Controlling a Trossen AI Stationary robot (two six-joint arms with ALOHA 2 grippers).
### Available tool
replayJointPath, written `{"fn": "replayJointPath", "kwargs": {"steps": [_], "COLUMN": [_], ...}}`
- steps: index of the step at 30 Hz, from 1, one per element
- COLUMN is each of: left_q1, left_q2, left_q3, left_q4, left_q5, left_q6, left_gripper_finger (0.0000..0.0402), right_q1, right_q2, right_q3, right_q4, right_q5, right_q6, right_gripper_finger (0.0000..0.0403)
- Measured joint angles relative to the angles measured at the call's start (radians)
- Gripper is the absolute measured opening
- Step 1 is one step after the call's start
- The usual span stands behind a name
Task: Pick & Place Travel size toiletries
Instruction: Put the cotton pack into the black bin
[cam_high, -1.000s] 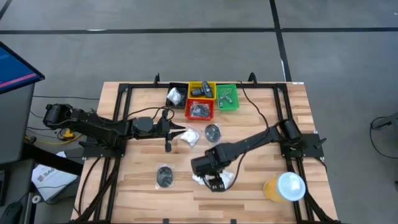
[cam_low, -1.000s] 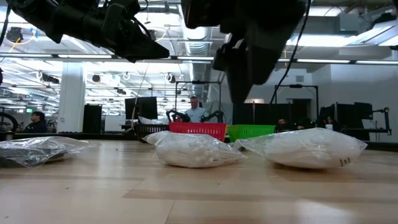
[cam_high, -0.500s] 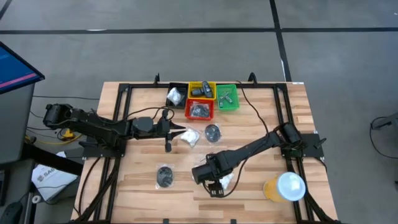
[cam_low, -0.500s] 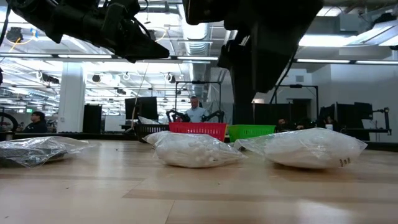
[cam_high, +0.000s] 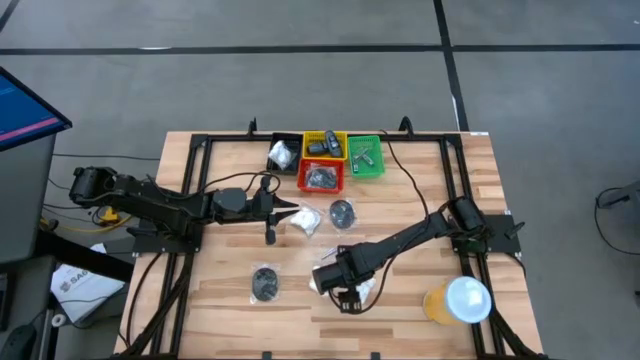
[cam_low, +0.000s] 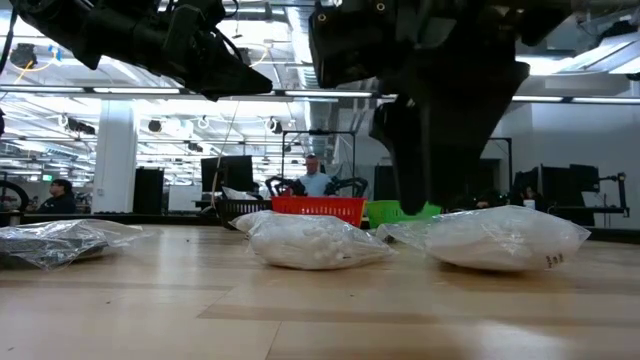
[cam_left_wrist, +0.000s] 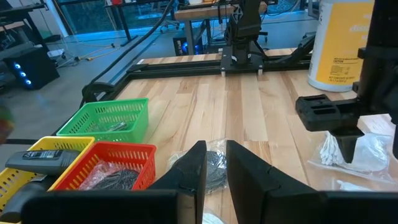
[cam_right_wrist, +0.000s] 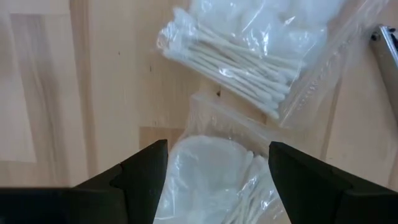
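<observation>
My right gripper is open and points down over a white crinkly packet of round pads near the table's near edge. Its fingers straddle the packet without touching it. A second white packet, of cotton swabs, lies flat just beyond it. In the low view the right gripper hangs just above these packets. Dark round discs lie flat on the table. My left gripper waits, open by a narrow gap, beside another white packet.
Black, yellow, red and green bins stand in a cluster at the far edge, holding small items. A large orange cup with a white lid stands at the near right corner. Black frame rails border the table.
My right gripper has come down toward the white packets near the table's near edge, staying open. It now hangs just over them. The packets and the left arm have kept still.
</observation>
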Motion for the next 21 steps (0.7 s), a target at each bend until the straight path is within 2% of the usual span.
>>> {"fn": "replayJointPath", "kwargs": {"steps": [14, 17, 21], "left_q1": [0.0, 0.0, 0.0], "left_q2": [0.0, 0.0, 0.0], "left_q3": [0.0, 0.0, 0.0], "left_q4": [0.0, 0.0, 0.0], "left_q5": [0.0, 0.0, 0.0], "left_q6": [0.0, 0.0, 0.0], "left_gripper_finger": [0.0054, 0.0054, 0.0054], "right_q1": [0.007, 0.006, 0.007], "right_q2": [0.0, 0.0, 0.0], "right_q3": [-0.046, -0.045, -0.046], "right_q4": [0.072, 0.076, 0.075], "right_q5": [0.0, 0.002, 0.004], "right_q6": [0.026, 0.035, 0.052], "right_gripper_finger": [0.0262, 0.0249, 0.021]}}
